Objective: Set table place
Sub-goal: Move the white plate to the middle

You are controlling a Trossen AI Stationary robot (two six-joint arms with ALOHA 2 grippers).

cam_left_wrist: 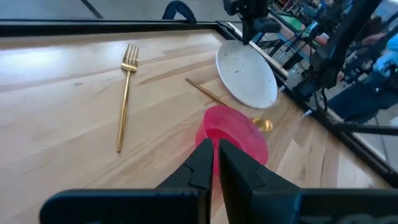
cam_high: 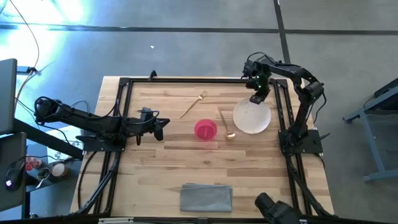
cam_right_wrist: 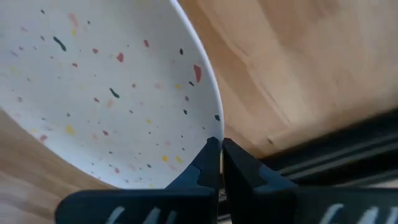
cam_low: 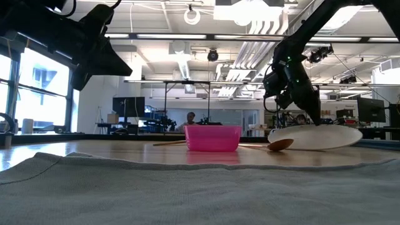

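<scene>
Four place-setting items lie on the far half of the table. Plate: off-white, speckled, near the right rail, tilted with its far edge raised off the wood in the low view. Right gripper: closed on the plate's far rim, fingers pinched together over the edge. Spoon: gold, just left of the plate, bowl end toward the near side. Pink bowl: upright, just left of the spoon's bowl end, apart from the plate. Fork: gold, lying diagonally on the far side of the bowl, well apart from it, tines toward the far rail.

Left gripper: hovers above the table's left portion, pointed toward the pink bowl, fingers closed together with nothing between them.

Grey folded cloth: flat at the near edge, centre, well apart from the other items.
</scene>
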